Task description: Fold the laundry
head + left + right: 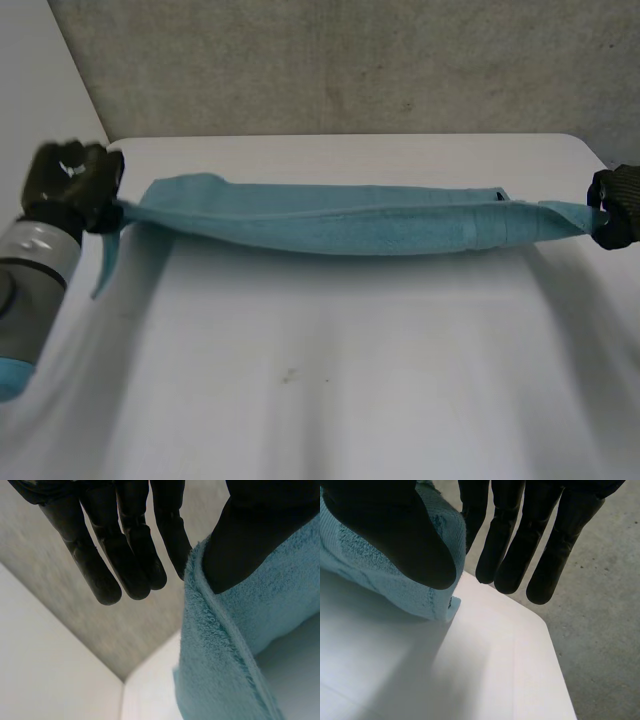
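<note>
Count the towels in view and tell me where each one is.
1. The blue towel is stretched over the white table between both hands: the left hand pinches one end, the right hand the other. Its folded layers might hide another cloth.

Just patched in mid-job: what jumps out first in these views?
A blue towel is stretched in a long band over the white table, sagging slightly in the middle. The left hand pinches one end at the table's left side, the right hand the other end at its right.
</note>
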Robot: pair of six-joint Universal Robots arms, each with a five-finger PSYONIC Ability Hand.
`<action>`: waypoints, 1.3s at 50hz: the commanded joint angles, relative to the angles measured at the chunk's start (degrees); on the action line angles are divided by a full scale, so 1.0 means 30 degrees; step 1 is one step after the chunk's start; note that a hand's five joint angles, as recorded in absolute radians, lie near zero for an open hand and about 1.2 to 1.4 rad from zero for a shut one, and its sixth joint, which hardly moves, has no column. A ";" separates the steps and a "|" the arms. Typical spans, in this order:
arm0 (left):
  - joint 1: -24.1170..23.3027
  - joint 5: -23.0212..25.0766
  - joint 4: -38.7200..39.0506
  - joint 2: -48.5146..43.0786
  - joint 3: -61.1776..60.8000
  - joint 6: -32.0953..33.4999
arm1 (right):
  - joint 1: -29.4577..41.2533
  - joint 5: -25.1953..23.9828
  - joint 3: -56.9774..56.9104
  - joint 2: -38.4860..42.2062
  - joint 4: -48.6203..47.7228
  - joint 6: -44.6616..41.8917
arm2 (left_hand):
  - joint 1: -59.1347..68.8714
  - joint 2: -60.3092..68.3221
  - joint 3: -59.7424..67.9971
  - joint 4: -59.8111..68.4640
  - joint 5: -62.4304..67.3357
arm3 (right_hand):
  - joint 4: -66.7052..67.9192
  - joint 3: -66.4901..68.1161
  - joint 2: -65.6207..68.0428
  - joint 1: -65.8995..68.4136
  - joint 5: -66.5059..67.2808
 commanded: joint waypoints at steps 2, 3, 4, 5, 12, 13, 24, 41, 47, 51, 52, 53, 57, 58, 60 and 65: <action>0.1070 0.2524 -0.1950 0.1429 0.0270 0.2592 | 0.0085 -0.0152 -0.0579 -0.0270 0.3357 -0.3872 | 0.4493 0.3766 0.3907 0.3851 0.5552 | 0.3874 0.3970 0.4153 0.8058 0.4369; 0.1130 0.2585 -0.2334 0.1165 0.0241 0.3007 | 0.0114 -0.0152 -0.0550 -0.0212 0.4289 -0.4892 | 0.4493 0.3766 0.3907 0.3851 0.5552 | 0.3874 0.3970 0.4153 0.8058 0.4369; 0.1189 0.2585 -0.3121 0.0350 0.0241 0.3823 | 0.0114 -0.0123 -0.0550 -0.0125 0.4763 -0.5395 | 0.4493 0.3766 0.3907 0.3851 0.5552 | 0.3874 0.3970 0.4153 0.8058 0.4369; 0.1219 0.2556 -0.3535 -0.0122 0.0270 0.4266 | 0.0143 -0.0094 -0.0521 -0.0066 0.5232 -0.5865 | 0.4493 0.3766 0.3907 0.3851 0.5552 | 0.3874 0.3970 0.4153 0.8058 0.4369; 0.2243 0.2468 -0.6610 -0.3664 0.0386 0.7372 | 0.0874 0.0169 -0.0754 0.1427 0.6730 -0.8417 | 0.4493 0.3766 0.3907 0.3851 0.5552 | 0.3874 0.3970 0.4153 0.8058 0.4369; 0.2244 0.2497 -0.6731 -0.4019 0.0474 0.7521 | 0.0963 0.0170 -0.0929 0.1661 0.6701 -0.8447 | 0.4493 0.3766 0.3907 0.3851 0.5552 | 0.3874 0.3970 0.4153 0.8058 0.4369; 0.2011 0.2293 -0.5503 -0.6512 0.6444 0.7552 | 0.4124 0.3184 -0.8772 0.5704 0.6701 -0.8243 | 0.4493 0.3766 0.3907 0.3851 0.5552 | 0.3874 0.3970 0.4153 0.8058 0.4369; 0.1453 0.0241 0.1090 -0.3760 1.5011 -0.1208 | 0.5270 0.5385 -1.6604 0.2601 0.0344 -0.1680 | 0.4493 0.3766 0.3907 0.3851 0.5552 | 0.3874 0.3970 0.4153 0.8058 0.4369; 0.1541 0.1147 0.0768 -0.2620 0.9782 -0.1179 | 0.5446 0.3717 -1.0166 0.1312 0.0227 -0.1680 | 0.4493 0.3766 0.3907 0.3851 0.5552 | 0.3874 0.3970 0.4153 0.8058 0.4369; 0.1833 0.1442 0.0884 -0.2267 0.6057 -0.1178 | 0.5241 0.3305 -0.7060 0.0932 0.0402 -0.1621 | 0.4493 0.3766 0.3907 0.3851 0.5552 | 0.3874 0.3970 0.4153 0.8058 0.4369; 0.1921 0.1472 0.0914 -0.2120 0.5288 -0.1179 | 0.5241 0.3247 -0.6416 0.0815 0.0402 -0.1592 | 0.4493 0.3766 0.3907 0.3851 0.5552 | 0.3874 0.3970 0.4153 0.8058 0.4369; 0.1980 0.1530 0.0914 -0.1974 0.4555 -0.1150 | 0.5183 0.3159 -0.5742 0.0727 0.0402 -0.1592 | 0.4493 0.3766 0.3907 0.3851 0.5552 | 0.3874 0.3970 0.4153 0.8058 0.4369; 0.2244 0.2407 0.1031 -0.1708 0.1272 -0.1120 | 0.5153 0.2983 -0.2635 0.0404 0.0081 -0.1592 | 0.4493 0.3766 0.3907 0.3851 0.5552 | 0.3874 0.3970 0.4153 0.8058 0.4369; 0.2331 0.2671 0.1031 -0.1709 0.0715 -0.1091 | 0.5182 0.2692 -0.1586 0.0404 -0.0065 -0.1592 | 0.4493 0.3766 0.3907 0.3851 0.5552 | 0.3874 0.3970 0.4153 0.8058 0.4369; 0.2596 0.3201 0.1031 -0.1738 -0.0287 -0.1003 | 0.5153 0.2282 -0.0584 0.0433 -0.0300 -0.1592 | 0.4493 0.3766 0.3907 0.3851 0.5552 | 0.3874 0.3970 0.4153 0.8058 0.4369; 0.2801 0.4167 0.0973 -0.2877 -0.2248 -0.0447 | 0.4277 0.1079 0.1673 0.0550 -0.0915 -0.1533 | 0.4493 0.3766 0.3907 0.3851 0.5552 | 0.3874 0.3970 0.4153 0.8058 0.4369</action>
